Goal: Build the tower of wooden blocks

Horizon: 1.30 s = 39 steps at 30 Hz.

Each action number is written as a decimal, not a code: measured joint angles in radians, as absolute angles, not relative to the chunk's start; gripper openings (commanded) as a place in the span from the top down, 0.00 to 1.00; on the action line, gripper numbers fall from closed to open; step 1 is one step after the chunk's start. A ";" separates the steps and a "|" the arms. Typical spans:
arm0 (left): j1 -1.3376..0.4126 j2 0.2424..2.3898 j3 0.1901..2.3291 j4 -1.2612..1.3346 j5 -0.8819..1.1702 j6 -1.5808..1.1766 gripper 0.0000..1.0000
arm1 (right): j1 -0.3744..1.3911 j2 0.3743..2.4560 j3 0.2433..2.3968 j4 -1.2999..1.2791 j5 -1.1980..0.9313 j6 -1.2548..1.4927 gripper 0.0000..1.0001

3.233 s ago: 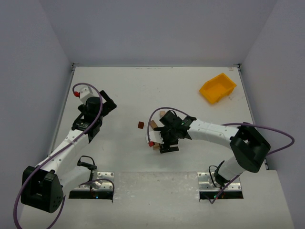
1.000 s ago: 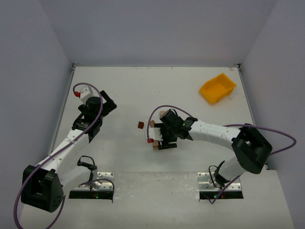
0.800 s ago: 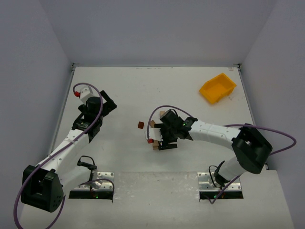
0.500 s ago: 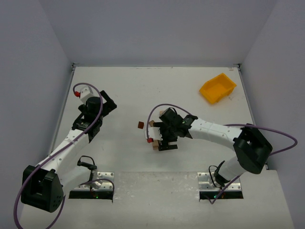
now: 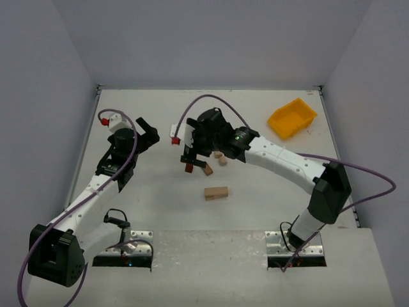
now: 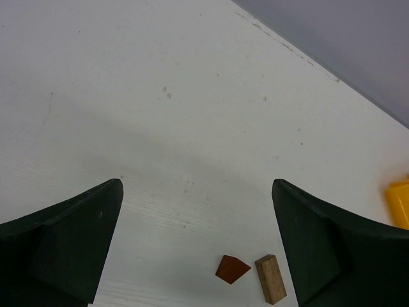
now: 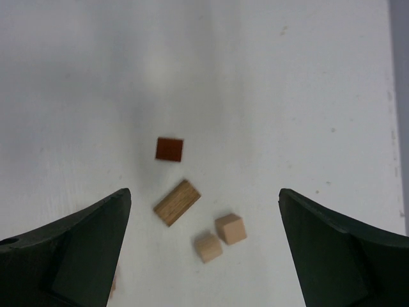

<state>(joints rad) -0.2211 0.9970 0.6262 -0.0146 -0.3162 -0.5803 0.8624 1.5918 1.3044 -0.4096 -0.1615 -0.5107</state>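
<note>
Loose blocks lie mid-table: a dark reddish-brown block (image 5: pixel 189 168), a tan oblong block (image 5: pixel 206 170), two pale cubes (image 5: pixel 217 154) (image 5: pixel 223 160), and a longer pale block (image 5: pixel 216 192) lying flat nearer the arms. My right gripper (image 5: pixel 190 152) hovers above this group, open and empty. Its wrist view looks down on the dark block (image 7: pixel 169 149), the oblong (image 7: pixel 177 202) and both cubes (image 7: pixel 230 228) (image 7: pixel 208 247) between its wide jaws (image 7: pixel 201 195). My left gripper (image 5: pixel 148 132) is open and empty to the left, facing the dark block (image 6: pixel 232 268) and the oblong (image 6: pixel 271 279).
A yellow plastic bin (image 5: pixel 291 118) stands at the back right and shows at the right edge of the left wrist view (image 6: pixel 399 203). The white table (image 5: pixel 160 115) is walled on three sides. The arm bases are bolted at the near edge.
My right arm has lifted off the longer pale block and swung back and left to above the other blocks. The longer block now lies uncovered. My left wrist has shifted slightly.
</note>
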 measured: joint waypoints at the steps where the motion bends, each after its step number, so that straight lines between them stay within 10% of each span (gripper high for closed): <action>1: -0.221 0.997 0.626 -0.015 -0.316 -0.580 0.00 | 0.864 1.637 1.376 -0.408 -0.119 -0.463 0.01; 7: -0.221 0.994 0.625 -0.012 -0.312 -0.580 0.00 | 0.866 1.774 1.590 -0.381 0.193 -0.173 0.01; 18: -0.221 0.981 0.613 0.004 -0.268 -0.590 0.00 | 0.858 1.758 1.315 -0.417 0.232 0.165 0.02; 28: -0.221 0.981 0.606 0.010 -0.246 -0.592 0.00 | 0.832 1.917 1.306 -0.419 0.191 0.239 0.40; 39: -0.221 0.982 0.606 0.020 -0.242 -0.592 0.00 | 0.796 2.001 1.308 -0.411 0.135 0.280 0.40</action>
